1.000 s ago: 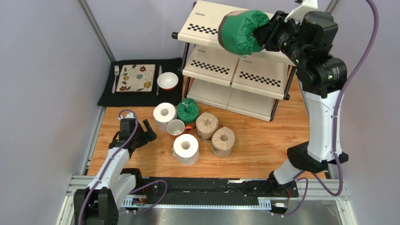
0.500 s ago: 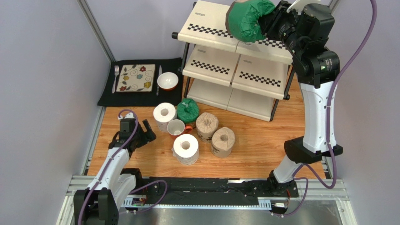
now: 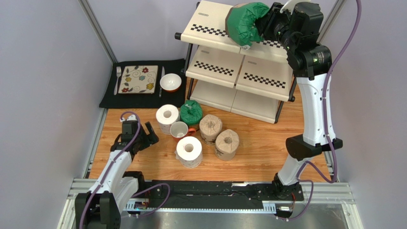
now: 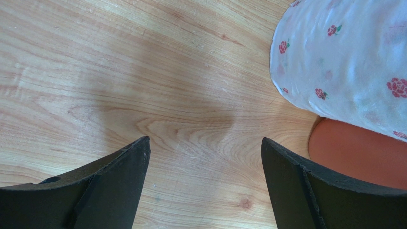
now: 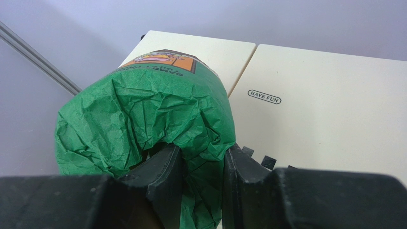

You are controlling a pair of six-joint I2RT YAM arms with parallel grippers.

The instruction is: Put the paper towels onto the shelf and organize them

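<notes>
**Green-wrapped roll [image 3: 243,23] moved left over shelf [image 3: 210,21] top tier**

Since the earlier frame, the right end effector [image 3: 262,24] has swung left. It is clamped on the roll's wrapper, above the shelf's top-tier seam; contact with the panel cannot be told. Step in hand: placing the first roll. The next move likely calls for lowering, then letting go gently, since the panel slants. The left end effector [image 3: 139,131] is spread open and empty. Five other rolls [image 3: 189,151] wait on the surface [image 3: 267,143] before the shelf.

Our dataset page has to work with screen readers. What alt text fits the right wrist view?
The right tool pinches the crumpled wrapper of a green paper towel roll. Beyond the roll lie the cream panels of the shelf, one printed HAVE FUN.
</notes>
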